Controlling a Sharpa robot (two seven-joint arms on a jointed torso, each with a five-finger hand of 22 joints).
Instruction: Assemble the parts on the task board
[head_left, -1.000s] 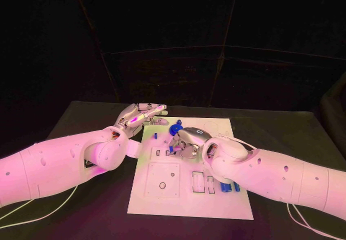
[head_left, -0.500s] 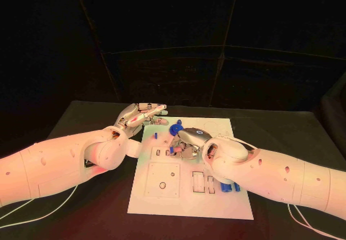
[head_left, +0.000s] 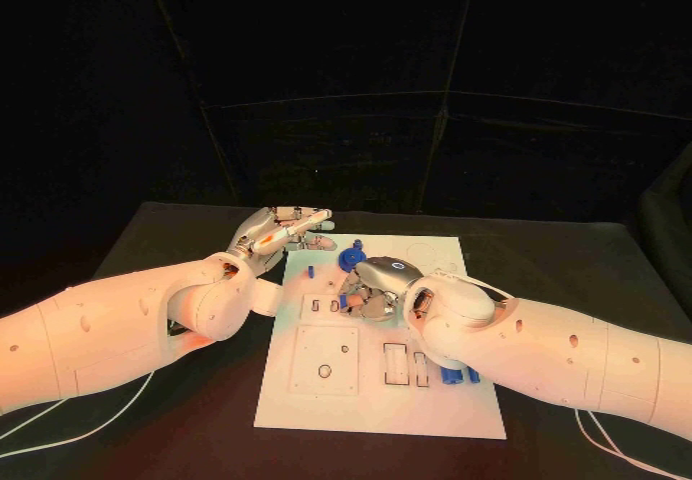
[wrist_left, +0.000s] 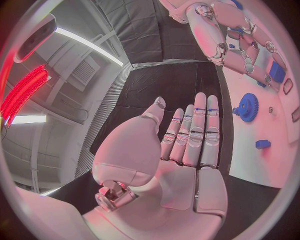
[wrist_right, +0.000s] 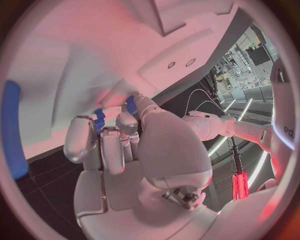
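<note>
The white task board (head_left: 378, 405) lies in the middle of the black table. My right hand (head_left: 378, 285) is curled down over the board's middle, and its fingertips (wrist_right: 103, 131) pinch a small blue part (wrist_right: 100, 117) close to the board surface (wrist_right: 75, 50). A blue gear (head_left: 351, 257) stands on the board just beyond that hand, also seen as the gear (wrist_left: 248, 107) in the left wrist view. My left hand (head_left: 281, 232) hovers flat with straight fingers (wrist_left: 195, 130) by the board's far left corner, holding nothing. Beside it lies a small blue piece (wrist_left: 262, 144).
More blue parts (head_left: 459, 375) lie on the board's near right, under my right forearm. Rectangular recesses (head_left: 326, 358) mark the board's near half. A long blue bar (wrist_right: 12, 130) shows at the right wrist view's rim. Black table (head_left: 173, 230) surrounds the board.
My right hand's fingers have barely moved. The left hand has not moved.
</note>
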